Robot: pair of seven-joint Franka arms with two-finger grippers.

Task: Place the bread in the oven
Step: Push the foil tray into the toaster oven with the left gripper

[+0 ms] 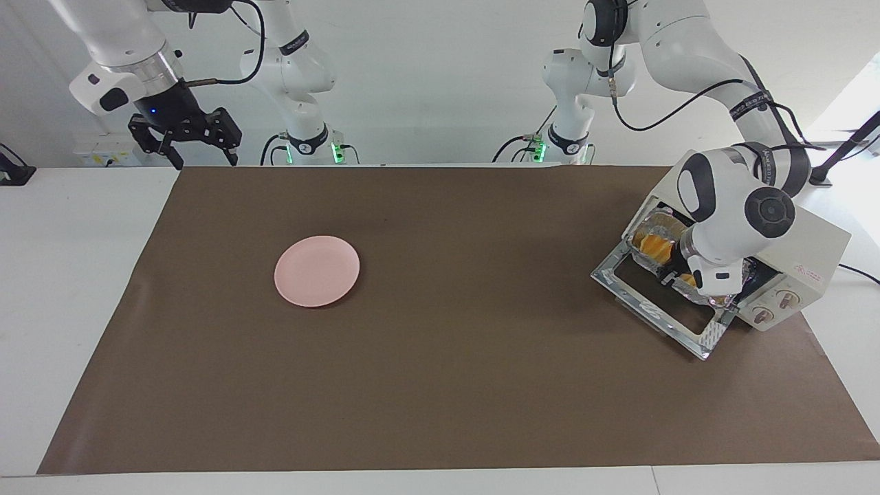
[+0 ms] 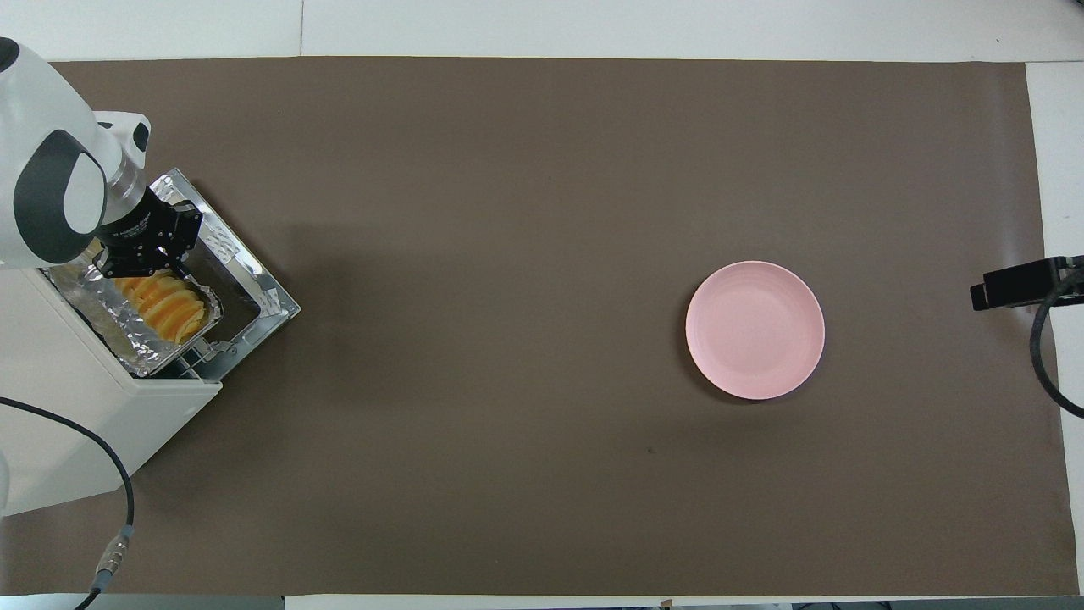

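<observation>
Partly oven-hidden [image 1: 811,247]: bread [image 2: 163,303] beneath left pincer [image 2: 140,258].

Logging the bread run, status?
Left gripper shut at foil tray, at the oven mouth. Bread in tray, partly inside. Right gripper open, waiting. Door down, nothing blocking.

No text can be read with certainty. A small red logo [image 1: 809,273] is printed on the oven [image 1: 804,254] above its knobs, perhaps with lettering, but its characters cannot be made out.
</observation>
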